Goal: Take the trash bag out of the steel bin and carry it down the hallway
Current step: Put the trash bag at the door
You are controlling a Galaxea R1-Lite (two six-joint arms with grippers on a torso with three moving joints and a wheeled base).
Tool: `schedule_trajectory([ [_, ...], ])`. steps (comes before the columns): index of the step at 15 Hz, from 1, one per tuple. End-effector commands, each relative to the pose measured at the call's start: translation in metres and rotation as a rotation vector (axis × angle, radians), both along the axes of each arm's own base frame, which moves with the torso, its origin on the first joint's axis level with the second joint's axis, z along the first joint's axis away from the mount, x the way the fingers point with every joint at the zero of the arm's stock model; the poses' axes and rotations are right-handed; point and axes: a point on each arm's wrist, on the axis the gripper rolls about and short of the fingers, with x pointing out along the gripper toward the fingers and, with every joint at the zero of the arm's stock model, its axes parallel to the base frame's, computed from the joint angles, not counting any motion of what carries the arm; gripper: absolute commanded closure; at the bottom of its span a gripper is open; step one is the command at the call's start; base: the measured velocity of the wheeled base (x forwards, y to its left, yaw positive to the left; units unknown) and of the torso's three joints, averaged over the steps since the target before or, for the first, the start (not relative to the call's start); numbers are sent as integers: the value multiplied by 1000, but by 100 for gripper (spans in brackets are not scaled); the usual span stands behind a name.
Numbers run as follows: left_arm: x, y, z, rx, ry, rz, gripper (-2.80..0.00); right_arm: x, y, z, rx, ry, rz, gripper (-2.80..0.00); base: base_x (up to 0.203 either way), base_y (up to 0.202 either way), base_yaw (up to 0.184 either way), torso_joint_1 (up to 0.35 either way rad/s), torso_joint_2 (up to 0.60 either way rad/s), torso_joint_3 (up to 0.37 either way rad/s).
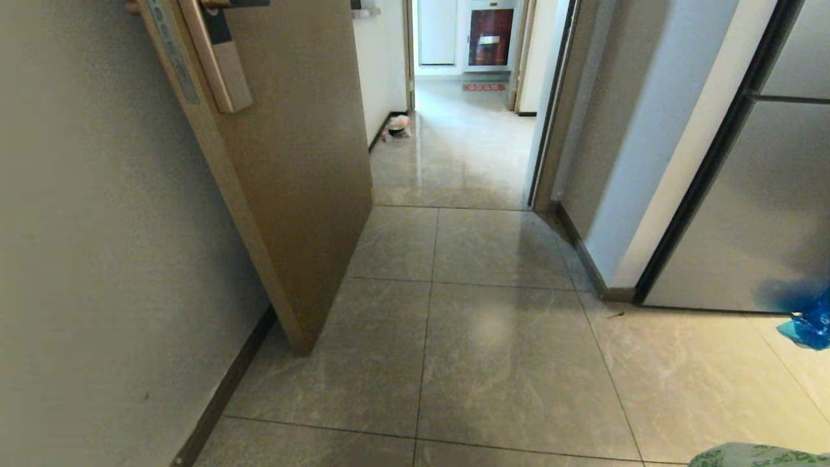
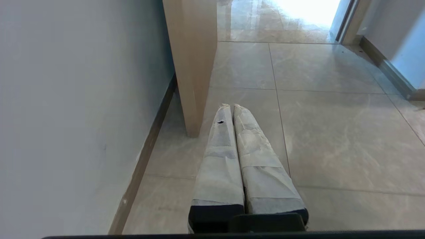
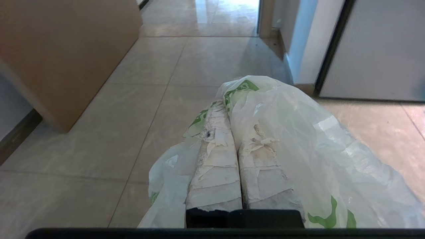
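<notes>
The trash bag (image 3: 298, 132), thin translucent white plastic with green print, drapes over and around my right gripper (image 3: 230, 113), whose tape-wrapped fingers are shut on a fold of it. A corner of the trash bag (image 1: 758, 456) shows at the bottom right of the head view. My left gripper (image 2: 231, 106) hangs low over the floor beside the door's edge, shut with nothing in it. The hallway (image 1: 460, 143) with glossy grey tiles runs ahead through a doorway. The steel bin is out of view.
A brown door (image 1: 292, 162) stands open on the left, its lower corner on the tiles. A wall corner and a grey panel (image 1: 746, 194) close the right side. Blue plastic (image 1: 807, 324) lies at the right edge. A small pinkish-white object (image 1: 397, 126) sits by the hallway's left wall.
</notes>
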Motion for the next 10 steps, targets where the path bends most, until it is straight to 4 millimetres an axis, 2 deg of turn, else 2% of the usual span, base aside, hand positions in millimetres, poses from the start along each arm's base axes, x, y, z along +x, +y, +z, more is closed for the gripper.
schedule_trajectory([
  [1, 0, 0, 0, -1, 0, 0, 0, 1, 0, -2, 0, 8, 0, 0, 194, 0, -3, 2, 0, 5],
  [10, 0, 0, 0, -1, 0, 0, 0, 1, 0, -2, 0, 8, 0, 0, 192, 0, 0, 2, 2, 2],
])
